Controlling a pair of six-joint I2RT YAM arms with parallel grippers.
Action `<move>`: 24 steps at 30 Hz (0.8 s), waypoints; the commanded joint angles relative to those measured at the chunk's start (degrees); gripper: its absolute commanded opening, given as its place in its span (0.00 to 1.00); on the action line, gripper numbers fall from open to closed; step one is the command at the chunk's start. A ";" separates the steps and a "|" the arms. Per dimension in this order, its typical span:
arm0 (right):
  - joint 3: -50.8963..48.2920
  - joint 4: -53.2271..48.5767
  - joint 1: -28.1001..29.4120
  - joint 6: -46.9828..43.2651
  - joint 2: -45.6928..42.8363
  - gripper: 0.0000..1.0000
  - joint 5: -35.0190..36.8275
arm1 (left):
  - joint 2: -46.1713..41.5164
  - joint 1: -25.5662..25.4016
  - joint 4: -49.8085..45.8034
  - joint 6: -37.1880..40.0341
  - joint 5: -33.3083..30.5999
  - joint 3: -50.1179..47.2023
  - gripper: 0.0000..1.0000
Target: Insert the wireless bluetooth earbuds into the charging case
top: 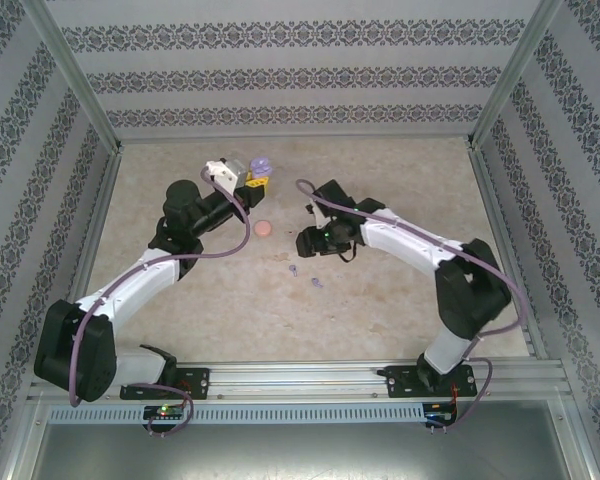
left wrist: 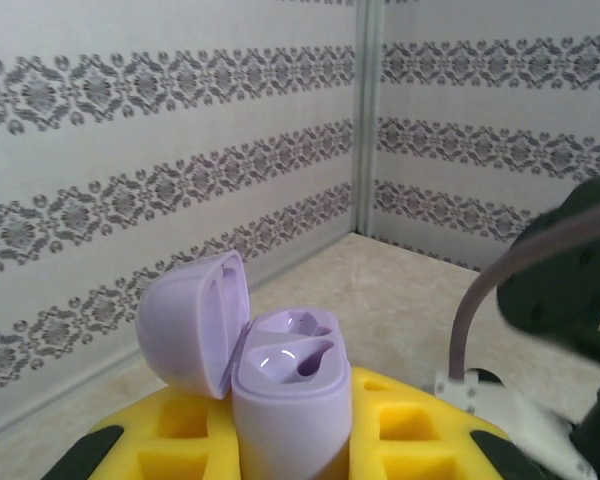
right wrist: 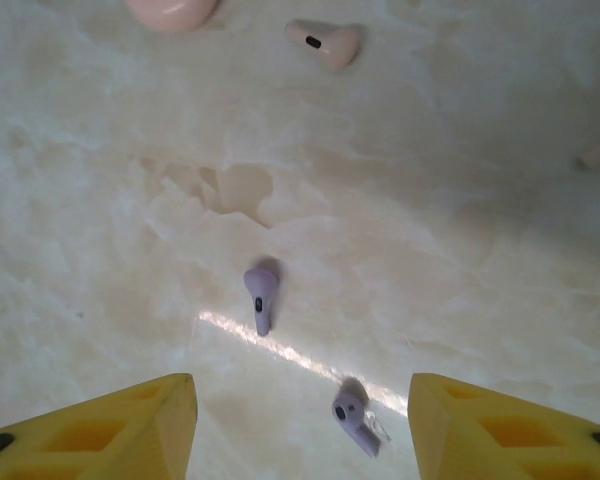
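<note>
The left end effector [left wrist: 292, 455] is clenched on the purple charging case [left wrist: 288, 395], its yellow fingers [left wrist: 170, 430] pressing either flank. It appears to hold the case clear of the tabletop [top: 400, 180], with the lid [left wrist: 192, 322] swung back toward 9 o'clock. The case seems to be kept upright and open so that both empty sockets face up and a bud can be lowered in from above while the other arm does the picking. The right end effector [right wrist: 300, 405] is closing, jaws about half open above the tabletop, a stance suited to closing around a small loose piece. One purple earbud [right wrist: 260, 298] lies flat at about 11 o'clock from the gap between the jaws, apart from both fingers. A second purple earbud [right wrist: 352, 420] lies at 3 o'clock, near the right-hand finger. A pink earbud [right wrist: 325, 43] and the pink case [right wrist: 170, 10] sit well beyond, at 12 and 11 o'clock
</note>
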 commanded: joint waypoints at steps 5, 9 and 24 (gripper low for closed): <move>7.27 -2.34 3.23 2.76 8.64 0.51 7.20 | -1.51 -0.23 20.80 -4.99 -7.31 -5.14 0.00; 10.10 -4.34 4.97 2.80 12.33 0.49 8.59 | -1.86 0.10 20.73 -5.80 -7.49 -5.33 0.00; 16.69 -10.06 9.93 2.58 20.12 0.47 13.26 | -1.64 3.43 25.51 -11.47 -6.23 -7.44 0.00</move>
